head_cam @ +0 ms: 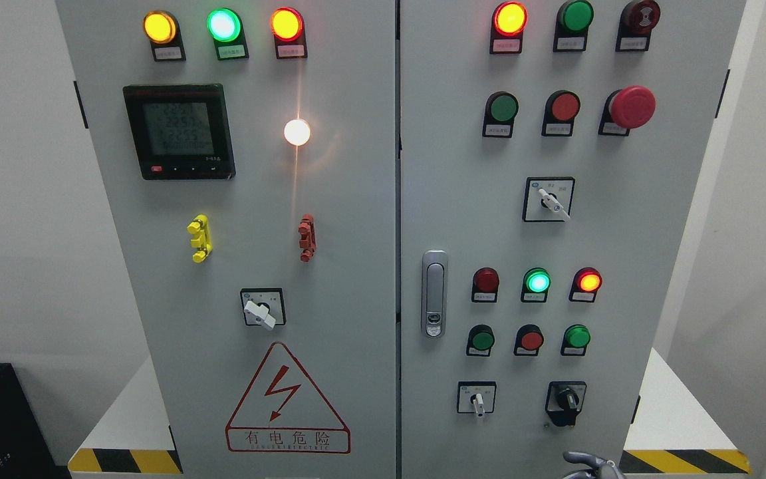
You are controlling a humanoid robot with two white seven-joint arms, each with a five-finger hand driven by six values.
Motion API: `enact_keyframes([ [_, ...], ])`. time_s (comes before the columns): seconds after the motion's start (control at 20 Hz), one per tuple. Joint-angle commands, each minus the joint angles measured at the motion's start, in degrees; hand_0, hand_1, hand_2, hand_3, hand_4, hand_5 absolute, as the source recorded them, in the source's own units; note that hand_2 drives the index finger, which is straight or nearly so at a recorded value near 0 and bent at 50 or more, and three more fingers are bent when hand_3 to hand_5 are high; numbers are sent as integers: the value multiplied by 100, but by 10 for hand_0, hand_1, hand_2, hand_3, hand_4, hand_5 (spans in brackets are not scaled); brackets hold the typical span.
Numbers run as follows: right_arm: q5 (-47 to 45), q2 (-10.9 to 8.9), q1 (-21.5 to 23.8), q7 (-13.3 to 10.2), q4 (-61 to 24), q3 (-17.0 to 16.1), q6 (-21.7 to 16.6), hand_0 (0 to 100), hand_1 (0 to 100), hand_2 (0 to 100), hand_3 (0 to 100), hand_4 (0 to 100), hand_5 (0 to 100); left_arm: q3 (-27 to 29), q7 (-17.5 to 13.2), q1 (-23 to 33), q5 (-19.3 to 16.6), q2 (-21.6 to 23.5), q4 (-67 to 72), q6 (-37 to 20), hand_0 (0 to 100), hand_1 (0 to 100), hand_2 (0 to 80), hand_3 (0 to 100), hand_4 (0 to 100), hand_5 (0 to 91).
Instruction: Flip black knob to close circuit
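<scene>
The black knob (566, 400) sits low on the right door of the grey cabinet (356, 266), the last control in its bottom row, to the right of a small white selector switch (477, 399). Directly below the knob, at the picture's lower edge, a grey hand (586, 462) pokes into view, apart from the knob; which arm it belongs to is unclear, and whether it is apart or together I cannot tell.

lit indicator lamps (223, 24), digital meter (179, 130), warning triangle (287, 400)
</scene>
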Motion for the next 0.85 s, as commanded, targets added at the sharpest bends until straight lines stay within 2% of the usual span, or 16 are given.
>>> enact_keyframes([
  [0.0,-798,-10,347,519,-247,-239,-191,0,0,127,245,215,135,0,-2,123,0,3,-132,-5,120,556,0,0,0,0],
  [0.15,-957,-19,383,757,-195,-327,-376,0,0,51,145,100,8,0,-2,123,0,-5,-132,-5,120,556,0,0,0,0],
  [0.25,-957,-19,418,810,-133,-345,-446,0,0,0,72,47,0,0,-2,123,0,3,-132,-5,120,556,0,0,0,0],
  [0.8,-1054,-19,488,767,-124,-345,-534,0,0,0,37,14,0,0,-2,123,0,3,-132,-5,120,556,0,0,0,0],
])
